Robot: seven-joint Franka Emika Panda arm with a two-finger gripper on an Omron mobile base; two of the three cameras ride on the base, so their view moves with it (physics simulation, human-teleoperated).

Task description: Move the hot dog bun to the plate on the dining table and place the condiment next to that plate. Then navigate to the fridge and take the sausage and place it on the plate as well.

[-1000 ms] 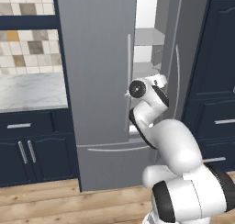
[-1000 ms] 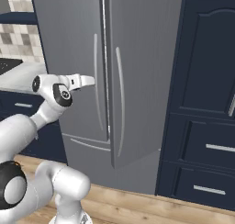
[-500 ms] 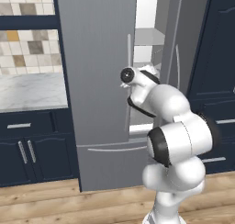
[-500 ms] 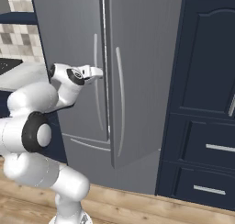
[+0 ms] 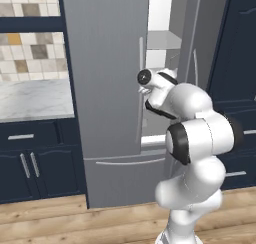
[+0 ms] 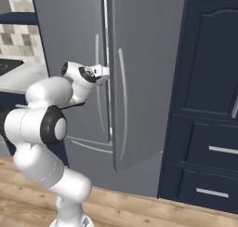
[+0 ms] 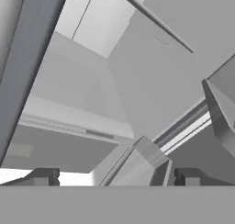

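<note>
- From the left base view, the fridge (image 5: 107,88) has its right door ajar, white shelves showing. The arm has swung closer to the gap than a second ago.
- From the right base view, the hand (image 6: 103,73) reaches in at the door edge.
- Up close in the hand view, the fingers (image 7: 42,177) stand wide apart, holding nothing. No sausage shows yet; I guess it's small, light and slippery, so pinch its middle.

The tall grey fridge (image 5: 110,88) filled the centre of the frame, its right door (image 6: 144,77) swung partly open, white inner shelves (image 5: 162,40) showing at upper middle, bottom drawer (image 5: 125,180) shut below.
</note>
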